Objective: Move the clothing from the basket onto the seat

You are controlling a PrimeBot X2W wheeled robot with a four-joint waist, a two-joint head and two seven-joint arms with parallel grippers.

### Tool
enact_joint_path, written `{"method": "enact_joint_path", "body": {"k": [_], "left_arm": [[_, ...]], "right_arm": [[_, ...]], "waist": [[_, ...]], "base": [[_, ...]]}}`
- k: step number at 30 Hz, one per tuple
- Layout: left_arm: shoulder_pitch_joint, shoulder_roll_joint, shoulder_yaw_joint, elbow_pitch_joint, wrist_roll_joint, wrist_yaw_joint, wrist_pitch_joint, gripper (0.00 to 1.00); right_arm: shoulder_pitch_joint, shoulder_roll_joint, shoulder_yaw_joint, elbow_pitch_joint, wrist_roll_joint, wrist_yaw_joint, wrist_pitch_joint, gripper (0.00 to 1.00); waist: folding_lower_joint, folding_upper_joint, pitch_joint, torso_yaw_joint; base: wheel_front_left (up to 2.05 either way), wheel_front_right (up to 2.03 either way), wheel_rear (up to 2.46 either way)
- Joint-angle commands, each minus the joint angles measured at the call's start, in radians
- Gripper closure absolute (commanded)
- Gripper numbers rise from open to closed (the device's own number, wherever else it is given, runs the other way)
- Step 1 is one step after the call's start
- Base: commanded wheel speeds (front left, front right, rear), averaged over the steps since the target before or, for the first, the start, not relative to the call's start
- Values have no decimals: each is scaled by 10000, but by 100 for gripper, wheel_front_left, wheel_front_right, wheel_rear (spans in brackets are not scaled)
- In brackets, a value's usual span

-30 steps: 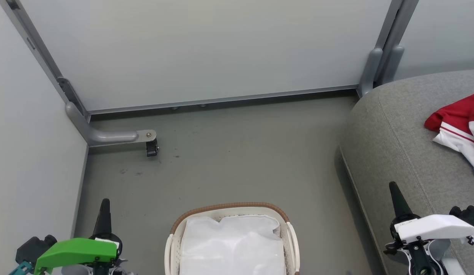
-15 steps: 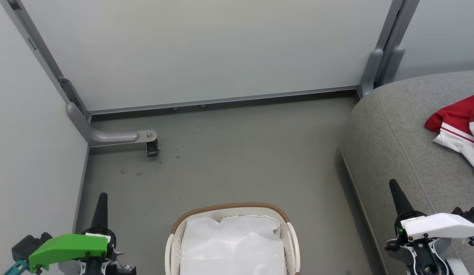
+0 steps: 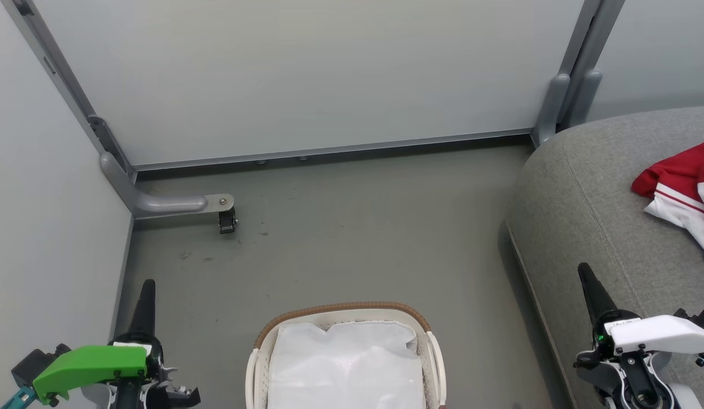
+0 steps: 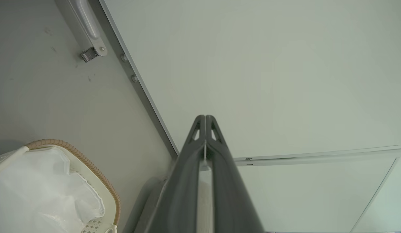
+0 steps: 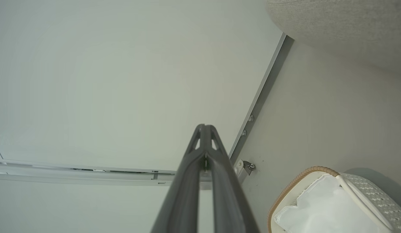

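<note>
Red clothing [image 3: 682, 184] with white panels and striped trim lies on the grey seat [image 3: 602, 187] at the right edge of the head view. The white basket [image 3: 344, 310] with a brown woven rim stands on the floor at bottom centre, showing its white liner; it appears too in the left wrist view [image 4: 90, 168] and right wrist view [image 5: 294, 184]. My left gripper [image 3: 148, 283] is shut at the lower left, left of the basket. My right gripper [image 3: 583, 268] is shut at the lower right, over the seat's front edge. In both wrist views the tips [image 4: 205, 117] [image 5: 204, 126] meet with nothing between them.
Pale partition walls [image 3: 306, 74] close the space at the back and left. A grey bracket with a small caster [image 3: 226, 221] sits on the floor near the left corner. Grey posts [image 3: 568, 96] stand behind the seat's corner. Bare floor [image 3: 352, 227] lies between basket and wall.
The left gripper has shifted slightly left and lifted its tip higher in the head view. The right gripper has edged a little right. Both stay shut; basket and clothing are unmoved.
</note>
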Motion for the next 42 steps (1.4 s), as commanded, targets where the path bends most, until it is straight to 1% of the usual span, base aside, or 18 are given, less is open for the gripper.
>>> {"method": "enact_joint_path", "body": {"k": [1, 29, 42], "left_arm": [[-241, 49, 52, -76, -197, -42, 63, 100], [-392, 60, 321, -263, -2018, -118, 575, 100], [-369, 58, 312, -252, -1986, -115, 568, 100]], "right_arm": [[-141, -63, -34, -96, 241, -7, 55, 100], [-131, -76, -117, -308, 2242, -7, 565, 100], [-129, -77, -115, -301, 2203, -6, 559, 100]], "waist": [[0, 0, -2, 2], [0, 0, -45, 43], [0, 0, -45, 43]], "base": [[0, 0, 0], [0, 0, 0], [0, 0, 0]]}}
